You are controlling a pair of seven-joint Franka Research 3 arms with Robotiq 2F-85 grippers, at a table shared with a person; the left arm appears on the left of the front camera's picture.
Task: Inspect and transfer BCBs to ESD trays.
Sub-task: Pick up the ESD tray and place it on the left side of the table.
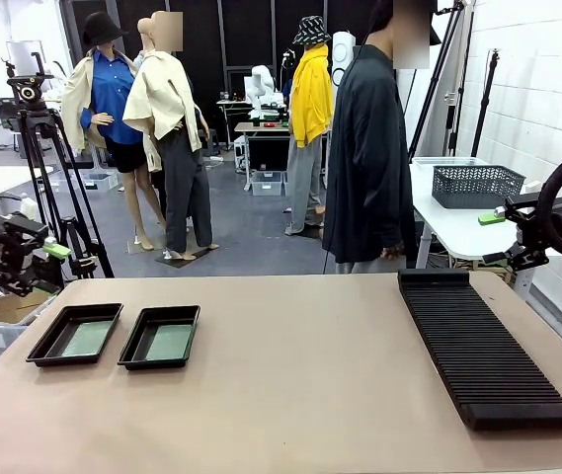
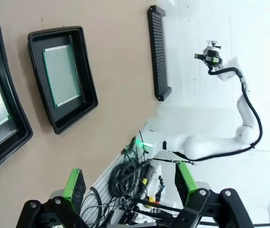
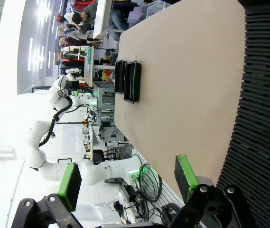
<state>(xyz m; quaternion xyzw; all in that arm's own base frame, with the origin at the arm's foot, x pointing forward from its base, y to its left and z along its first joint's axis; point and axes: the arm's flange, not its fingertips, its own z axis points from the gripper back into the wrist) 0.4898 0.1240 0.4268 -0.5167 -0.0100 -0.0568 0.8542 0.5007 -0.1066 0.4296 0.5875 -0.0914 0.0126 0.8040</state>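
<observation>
**Three cameras, one desk**

The front camera sits low on the robot's side of the desk (image 1: 290, 385), looking across it at a person (image 1: 367, 148) at the far edge. The left wrist camera looks past its own hand (image 2: 127, 185) from above the desk's left end, close over the two trays (image 2: 63, 78) (the picture is rolled sideways). The right wrist camera, also rolled, looks past its hand (image 3: 127, 183) from the right end, close to the black rack (image 3: 263, 118). All three share the trays, rack and desktop.
</observation>
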